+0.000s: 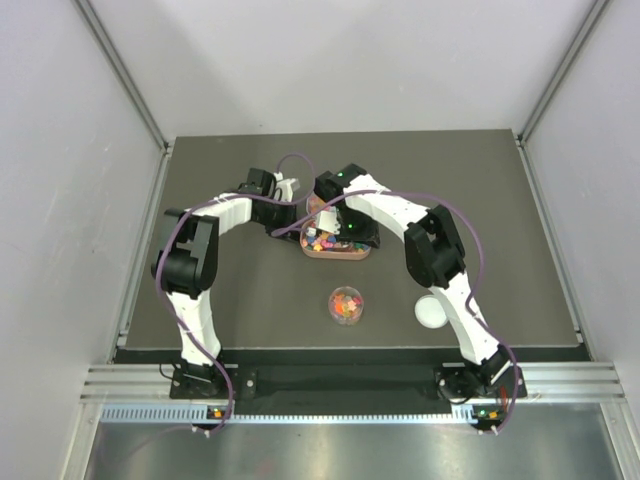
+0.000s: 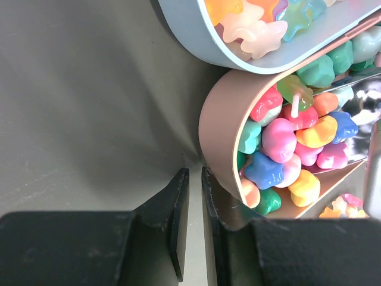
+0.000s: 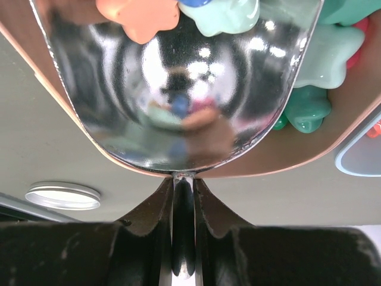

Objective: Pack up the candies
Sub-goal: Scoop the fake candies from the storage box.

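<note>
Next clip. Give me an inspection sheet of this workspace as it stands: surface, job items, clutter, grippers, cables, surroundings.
Surface: dark grey table, matt.
Job's things: candies heaped in the brown tray, with more in the pale blue tray against it. The small clear jar holds some and stands apart, nearer the arm bases. A white lid lies off to its right.
Clutter: nothing seen.
Grippers: right gripper shut on the handle of the metal scoop, whose bowl is in the brown tray. Left gripper is at that tray's end, jaws almost together, grip unclear.
Cables: purple cables along both arms, one looping above the trays.
Surroundings: pale walls, aluminium rails.
</note>
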Robot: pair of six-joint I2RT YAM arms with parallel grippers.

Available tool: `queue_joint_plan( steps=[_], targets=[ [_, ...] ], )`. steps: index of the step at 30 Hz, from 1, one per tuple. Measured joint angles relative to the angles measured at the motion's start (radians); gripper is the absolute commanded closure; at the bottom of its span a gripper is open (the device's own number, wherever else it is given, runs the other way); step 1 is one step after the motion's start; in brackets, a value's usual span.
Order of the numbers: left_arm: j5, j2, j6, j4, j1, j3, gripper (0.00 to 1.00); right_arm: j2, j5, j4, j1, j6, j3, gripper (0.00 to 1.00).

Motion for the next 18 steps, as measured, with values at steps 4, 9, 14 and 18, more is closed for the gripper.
queue_joint_plan(
  steps=[4, 9, 14, 18],
  targets=[
    [-0.002, -0.004, 0.002, 0.002, -0.002, -0.005, 0.80, -0.024, -0.005, 0.030, 0.000, 0.001, -0.043, 1.00],
    [-0.010, -0.010, 0.012, -0.002, -0.005, -0.008, 0.78, -0.055, -0.022, 0.071, 0.000, 0.002, -0.091, 1.00],
    [-0.013, -0.013, 0.031, -0.026, -0.002, -0.004, 0.76, -0.094, -0.048, 0.120, 0.000, 0.002, -0.146, 1.00],
    [-0.013, -0.013, 0.058, -0.069, 0.009, 0.011, 0.76, -0.113, -0.073, 0.150, 0.000, 0.005, -0.169, 1.00]
  ],
)
